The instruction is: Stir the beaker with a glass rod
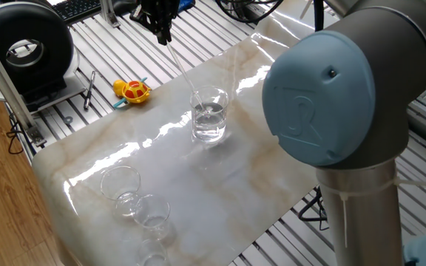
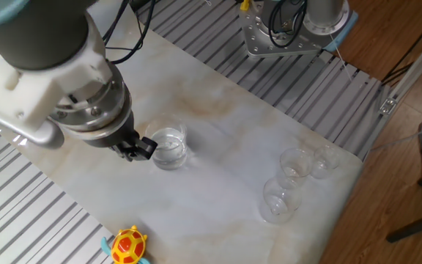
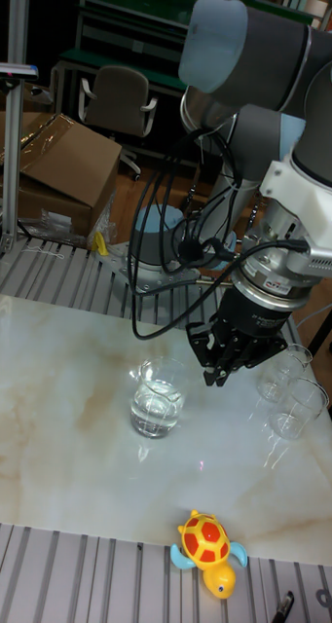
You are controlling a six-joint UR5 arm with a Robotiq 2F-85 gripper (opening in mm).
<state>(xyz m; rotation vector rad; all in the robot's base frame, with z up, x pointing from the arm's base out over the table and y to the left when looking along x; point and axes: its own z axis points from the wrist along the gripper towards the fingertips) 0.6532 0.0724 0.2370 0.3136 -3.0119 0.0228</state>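
Hand (image 1: 163, 35) high above worktop, fingers pinched together on top end of glass rod (image 1: 186, 76); in the tall fixed view the hand (image 3: 221, 375) sits just right of and above the beaker, in the other fixed view hand (image 2: 139, 149) is right beside beaker rim. Rod slants down from the hand into the beaker (image 1: 209, 114), lower end inside it, in the liquid as far as can be told; rod too thin to make out in the other two views. Beaker (image 3: 158, 398) upright on marble-look worktop (image 1: 161, 170), roughly mid-surface, part filled with clear liquid; also at (image 2: 168, 147). Cluster of small clear cups (image 1: 135, 203) near one worktop corner, well apart from beaker, seen again at (image 2: 293, 181) and (image 3: 292, 393). Yellow-red toy turtle (image 1: 132, 91) partly on the marble, partly on the slatted metal frame, at worktop edge; also (image 3: 211, 550) and (image 2: 127, 245). Big arm joint (image 1: 335, 96) fills the foreground of one fixed view. Cardboard box (image 3: 54, 175) and office chair (image 3: 117, 103) in background behind worktop.
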